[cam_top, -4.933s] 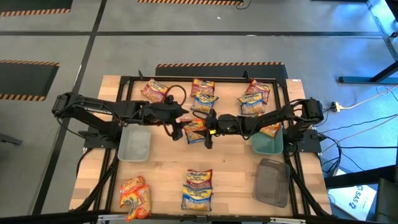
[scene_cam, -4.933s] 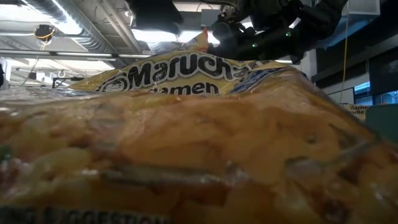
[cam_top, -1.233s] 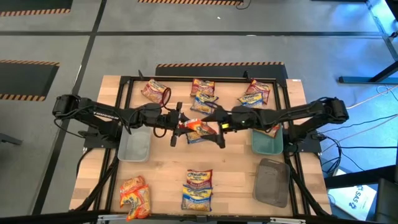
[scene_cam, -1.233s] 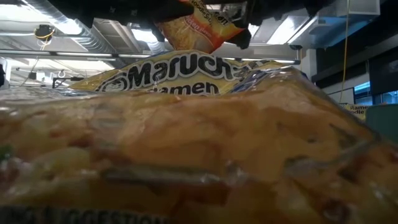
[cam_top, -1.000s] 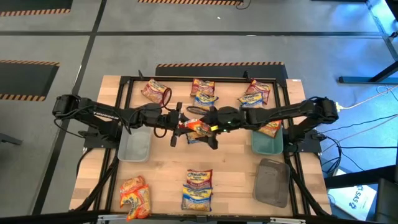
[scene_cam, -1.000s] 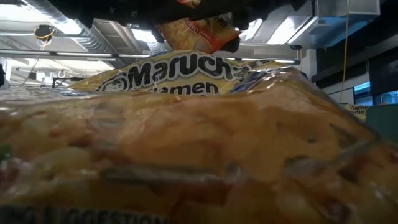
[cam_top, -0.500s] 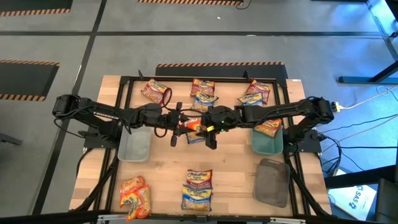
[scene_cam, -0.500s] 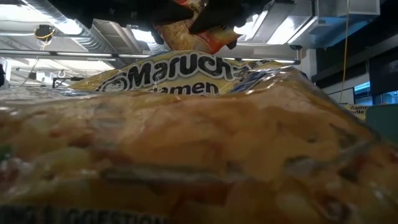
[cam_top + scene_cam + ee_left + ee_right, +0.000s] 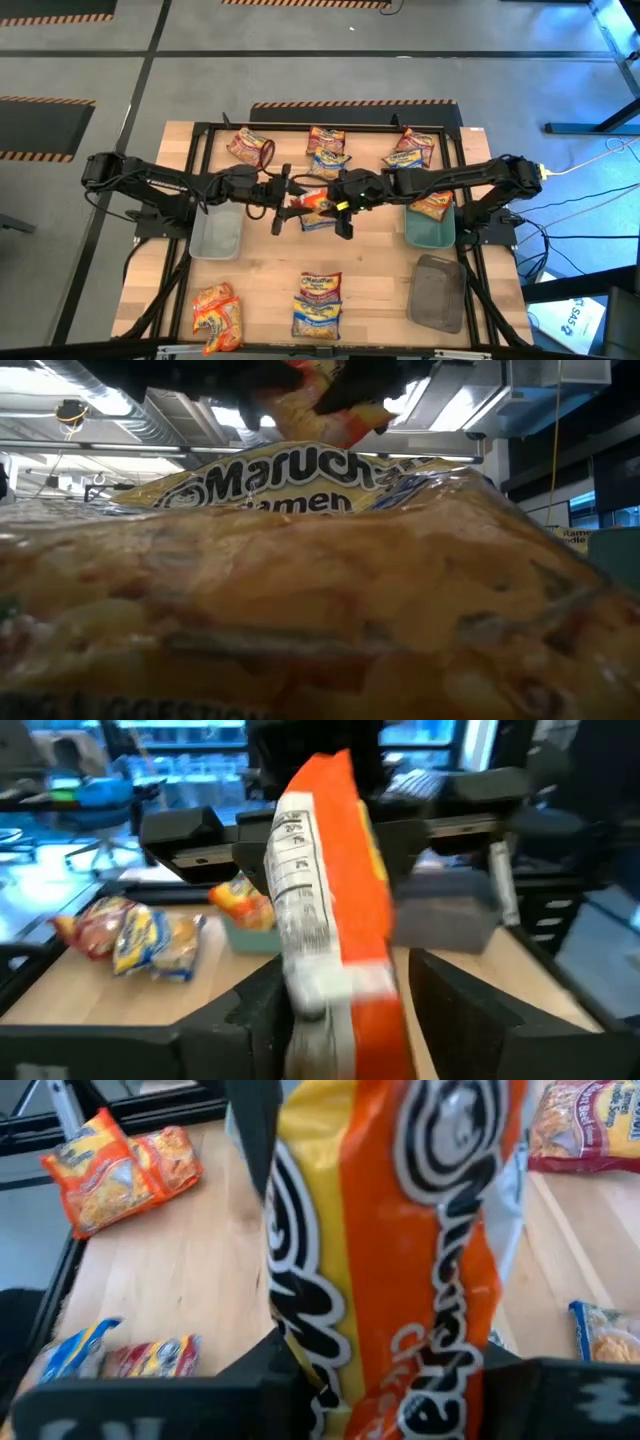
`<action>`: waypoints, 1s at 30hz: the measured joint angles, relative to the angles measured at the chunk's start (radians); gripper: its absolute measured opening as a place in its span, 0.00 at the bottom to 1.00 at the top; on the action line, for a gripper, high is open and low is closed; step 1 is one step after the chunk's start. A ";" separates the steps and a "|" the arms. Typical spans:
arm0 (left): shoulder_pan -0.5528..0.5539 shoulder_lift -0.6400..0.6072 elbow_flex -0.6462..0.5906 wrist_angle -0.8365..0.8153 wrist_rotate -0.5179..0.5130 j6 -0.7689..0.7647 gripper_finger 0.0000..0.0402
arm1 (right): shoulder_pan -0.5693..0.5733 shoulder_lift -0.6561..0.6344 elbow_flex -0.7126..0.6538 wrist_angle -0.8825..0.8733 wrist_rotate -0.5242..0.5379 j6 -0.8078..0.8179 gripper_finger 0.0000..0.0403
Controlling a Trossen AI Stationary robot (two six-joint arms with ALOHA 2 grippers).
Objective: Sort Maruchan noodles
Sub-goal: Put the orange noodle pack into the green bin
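I see both claws, left gripper (image 9: 297,200) and right gripper (image 9: 330,198), around one orange packet (image 9: 312,200), the left one open; beyond the right one, a teal tray (image 9: 428,232) holds another packet (image 9: 432,206).

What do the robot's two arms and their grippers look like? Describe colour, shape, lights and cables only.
Both arms are dark, slim and jointed. The left gripper has two flat black fingers. The right gripper is black too, with a small green-yellow light on its wrist. A dark cable loops beside the left arm's wrist.

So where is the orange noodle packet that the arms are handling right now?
In the high view the orange packet is held above the table's middle, between the left gripper and the right gripper, just over a blue-and-yellow packet.
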 joint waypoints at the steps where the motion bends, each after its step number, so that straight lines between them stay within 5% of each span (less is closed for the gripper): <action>1: 0.000 -0.014 0.000 -0.013 0.015 -0.004 0.47 | 0.000 -0.016 0.000 -0.027 0.000 0.002 0.23; 8: -0.001 -0.123 0.000 -0.203 0.026 0.010 0.48 | -0.001 -0.151 0.001 -0.296 0.005 0.059 0.22; 24: -0.001 -0.127 0.000 -0.220 0.017 0.014 0.48 | -0.001 -0.353 0.002 -1.101 0.057 0.310 0.22; 30: -0.001 -0.127 0.000 -0.220 0.016 0.014 0.48 | -0.001 -0.353 -0.025 -1.198 0.064 0.261 0.23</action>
